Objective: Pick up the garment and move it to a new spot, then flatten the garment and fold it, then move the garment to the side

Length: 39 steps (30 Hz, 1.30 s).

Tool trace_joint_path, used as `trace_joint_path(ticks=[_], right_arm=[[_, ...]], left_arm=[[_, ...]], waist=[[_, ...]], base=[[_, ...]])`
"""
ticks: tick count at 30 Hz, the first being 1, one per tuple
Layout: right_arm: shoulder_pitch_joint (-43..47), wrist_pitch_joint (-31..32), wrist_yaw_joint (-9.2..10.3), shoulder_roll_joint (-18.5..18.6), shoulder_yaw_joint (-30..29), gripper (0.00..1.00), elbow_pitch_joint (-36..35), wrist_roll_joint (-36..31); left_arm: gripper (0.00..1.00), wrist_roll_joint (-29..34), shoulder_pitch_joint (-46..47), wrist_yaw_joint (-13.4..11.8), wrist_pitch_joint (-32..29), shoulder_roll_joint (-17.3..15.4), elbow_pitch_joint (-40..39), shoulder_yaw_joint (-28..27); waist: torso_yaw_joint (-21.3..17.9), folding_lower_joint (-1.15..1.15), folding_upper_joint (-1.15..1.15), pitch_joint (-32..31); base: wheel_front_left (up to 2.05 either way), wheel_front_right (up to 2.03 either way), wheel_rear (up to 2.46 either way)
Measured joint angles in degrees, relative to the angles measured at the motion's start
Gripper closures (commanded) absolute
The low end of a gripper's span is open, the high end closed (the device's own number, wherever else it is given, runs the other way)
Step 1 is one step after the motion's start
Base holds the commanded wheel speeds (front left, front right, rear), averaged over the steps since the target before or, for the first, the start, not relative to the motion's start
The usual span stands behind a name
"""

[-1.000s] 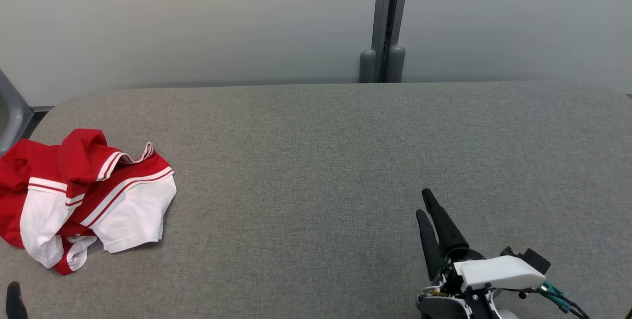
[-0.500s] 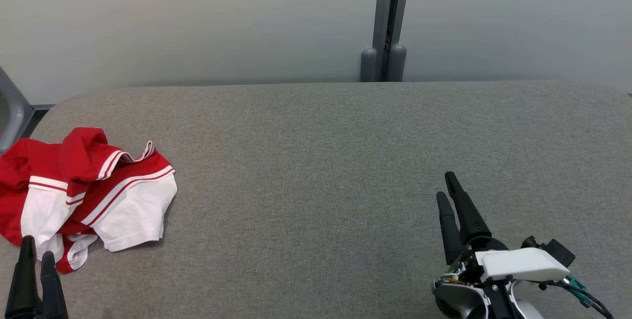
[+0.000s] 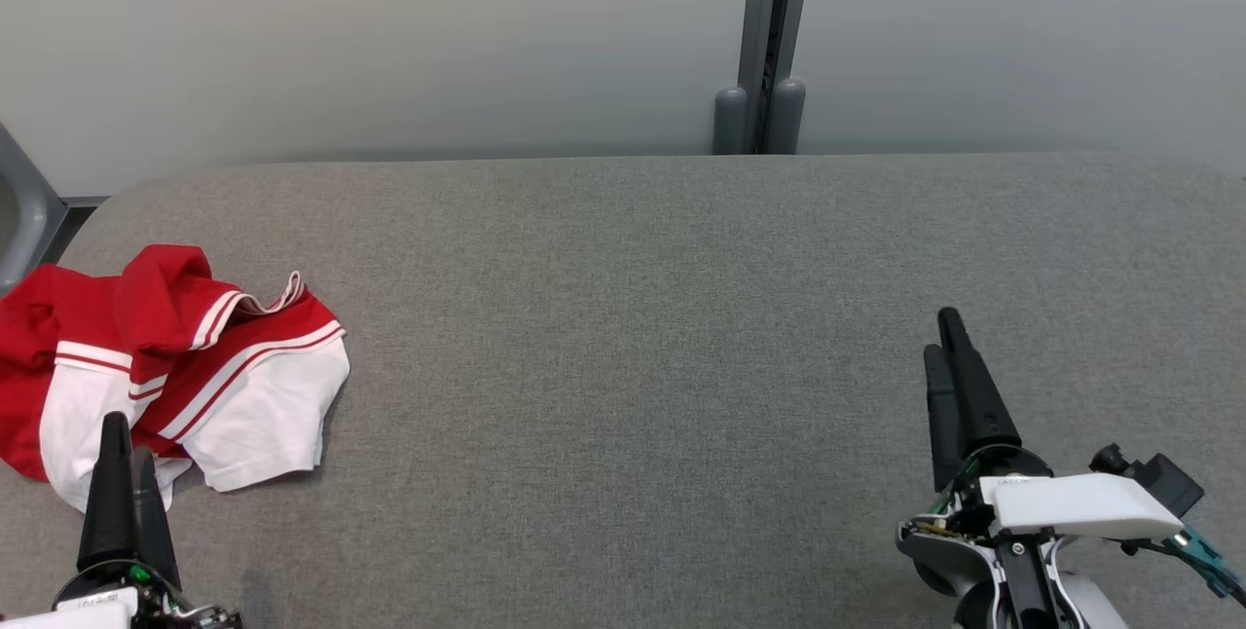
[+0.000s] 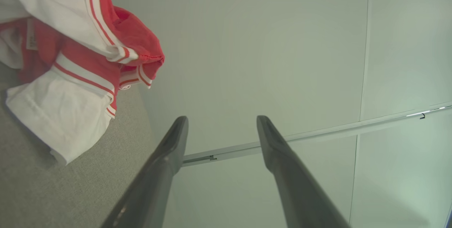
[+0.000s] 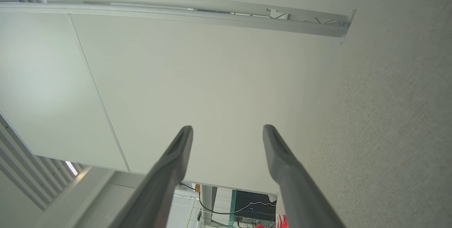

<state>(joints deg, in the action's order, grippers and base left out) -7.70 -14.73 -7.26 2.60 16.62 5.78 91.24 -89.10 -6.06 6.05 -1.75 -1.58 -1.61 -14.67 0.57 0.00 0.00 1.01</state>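
The garment (image 3: 175, 366), red with white panels and stripes, lies crumpled at the left end of the grey table (image 3: 623, 317). My left gripper (image 3: 129, 439) stands at the garment's near edge, its tips overlapping the white hem in the head view. It is open and turned on its side. In the left wrist view the garment (image 4: 70, 55) sits to the upper left of the left gripper (image 4: 222, 120), with nothing between the fingers. My right gripper (image 3: 941, 334) hovers over bare table at the lower right. In its own wrist view the right gripper (image 5: 227, 128) is open and empty.
A pale wall runs behind the table, with a grey post (image 3: 769, 45) at the table's far edge. A grey curved frame (image 3: 19, 220) stands off the left end. The table's rounded left corner is close to the garment.
My left gripper has risen from the bottom-left corner up to the garment's near edge. My right gripper has moved to the right and farther up the table.
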Motion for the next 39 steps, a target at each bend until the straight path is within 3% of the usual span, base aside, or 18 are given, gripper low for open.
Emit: trace_joint_path(ticks=[10, 19, 28, 36, 39], right_arm=[[0.01, -0.01, 0.00, 0.00, -3.53, 0.00, -1.49, -4.95], [0.21, -0.01, 0.00, 0.05, -5.49, 0.00, -1.53, -13.84], [1.46, -0.01, 0.00, 0.32, -7.51, 0.00, -0.77, -26.19], [2.22, -0.01, -0.04, 0.77, -10.56, 0.00, 1.14, -43.66], [2.27, -0.01, -0.05, 0.79, -11.36, 0.00, 1.41, -48.42]], left_arm=[[0.00, 5.77, 2.23, 0.20, 2.99, -0.24, 1.33, 2.68], [0.00, 13.94, 4.11, 0.45, 5.38, -0.47, 2.69, 4.67], [0.00, 27.04, 4.19, 0.54, 7.71, -0.69, 4.16, 6.38], [0.00, 42.10, 5.00, 0.68, 9.84, -0.81, 5.70, 6.69], [0.00, 50.86, 5.40, -0.53, 10.45, -0.86, 5.26, 7.27]], waist=[[-0.05, 0.00, 0.00, 0.39], [-0.18, 0.00, 0.00, 0.06], [-0.42, 0.00, 0.00, -0.68], [-0.72, 0.00, 0.00, -0.76], [-0.90, 0.00, 0.00, -0.65]], base=[[0.00, 0.00, 0.00], [0.00, 0.00, 0.00], [0.00, 0.00, 0.00], [0.00, 0.00, 0.00], [0.00, 0.00, 0.00]])
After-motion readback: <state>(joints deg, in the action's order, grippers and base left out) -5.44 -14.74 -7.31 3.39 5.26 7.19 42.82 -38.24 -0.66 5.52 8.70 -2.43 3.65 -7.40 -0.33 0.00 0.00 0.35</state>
